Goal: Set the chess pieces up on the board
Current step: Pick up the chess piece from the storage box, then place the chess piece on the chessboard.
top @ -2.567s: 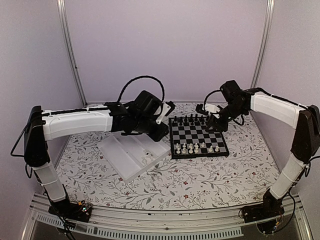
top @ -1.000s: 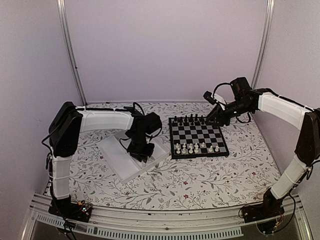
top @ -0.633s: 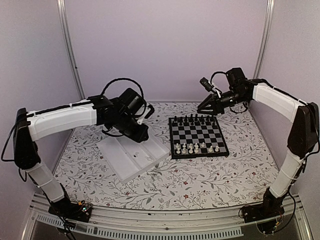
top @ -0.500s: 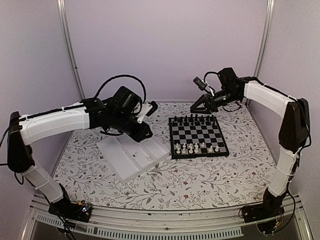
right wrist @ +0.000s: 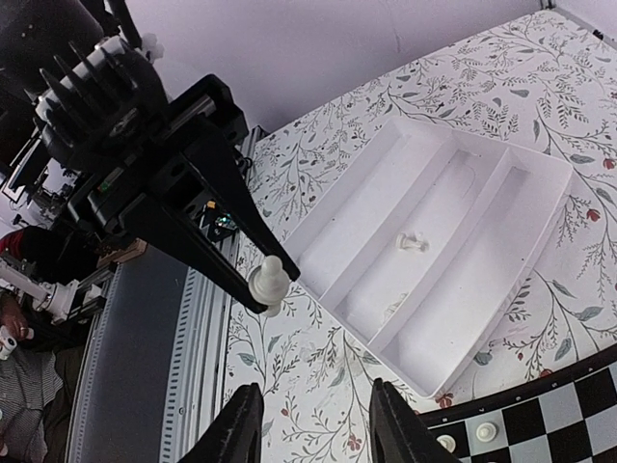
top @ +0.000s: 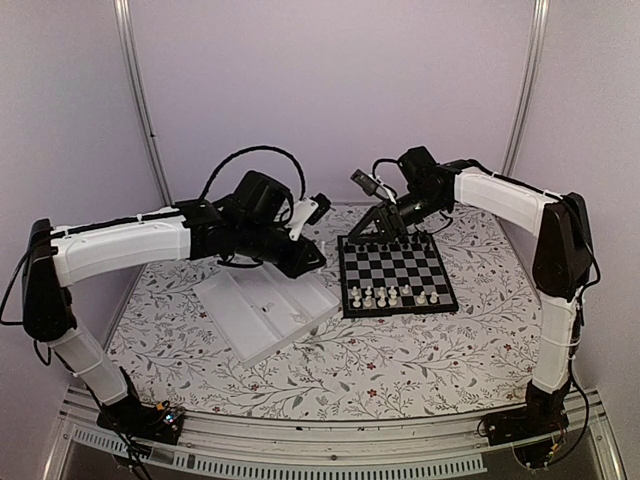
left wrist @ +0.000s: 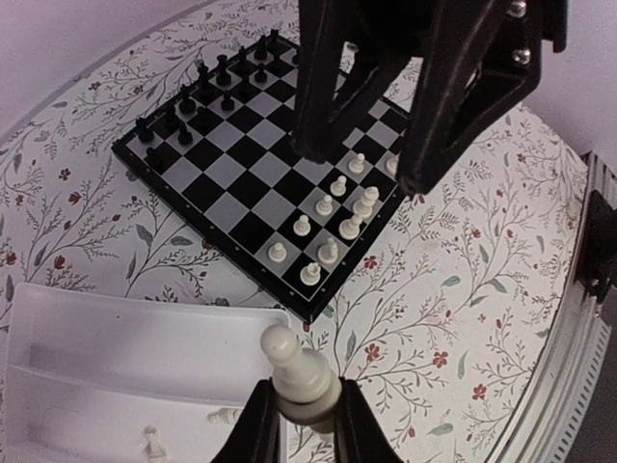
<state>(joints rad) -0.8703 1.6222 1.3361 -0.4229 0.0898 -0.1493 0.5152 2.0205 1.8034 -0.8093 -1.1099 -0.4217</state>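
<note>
My left gripper (left wrist: 306, 413) is shut on a white pawn (left wrist: 294, 371), which stands upright between its fingers above the tray's corner, short of the board (left wrist: 227, 174). In the top view the left gripper (top: 312, 258) hangs just left of the board (top: 400, 265). My right gripper (top: 363, 237) hovers open and empty over the board's far left corner. From the right wrist I see the held pawn (right wrist: 268, 280) beyond my open fingers (right wrist: 241, 424). Several white pieces (top: 390, 295) stand on the near rows and black ones (top: 385, 240) on the far rows.
The white compartmented tray (top: 235, 300) lies left of the board with a few small white pieces (right wrist: 413, 241) in it. The flowered tablecloth (top: 400, 360) covers the table, and the rail with both arm bases (top: 330, 440) runs along the near edge.
My left arm lifted from the tray and swung right toward the board with the pawn in its jaws. My right arm swept left from the board's far right to its far left corner.
</note>
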